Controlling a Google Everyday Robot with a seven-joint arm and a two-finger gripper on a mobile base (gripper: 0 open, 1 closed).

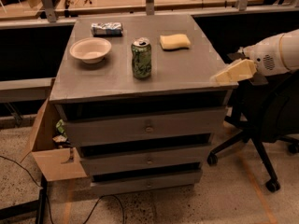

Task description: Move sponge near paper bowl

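The pale yellow sponge (174,41) lies flat on the grey cabinet top (187,73), at the back right. The off-white paper bowl (90,49) sits at the back left of the same top, with a green can (141,58) standing between the two, nearer the front. My gripper (223,75) comes in from the right on a white arm (275,54). It hovers over the front right corner of the top, well short of the sponge, and holds nothing.
A silver and blue can lies behind the bowl. The cabinet has three drawers (148,129). A black office chair (266,120) stands right of it, under my arm. An open cardboard box (51,148) sits at the lower left. Wooden desks run along the back.
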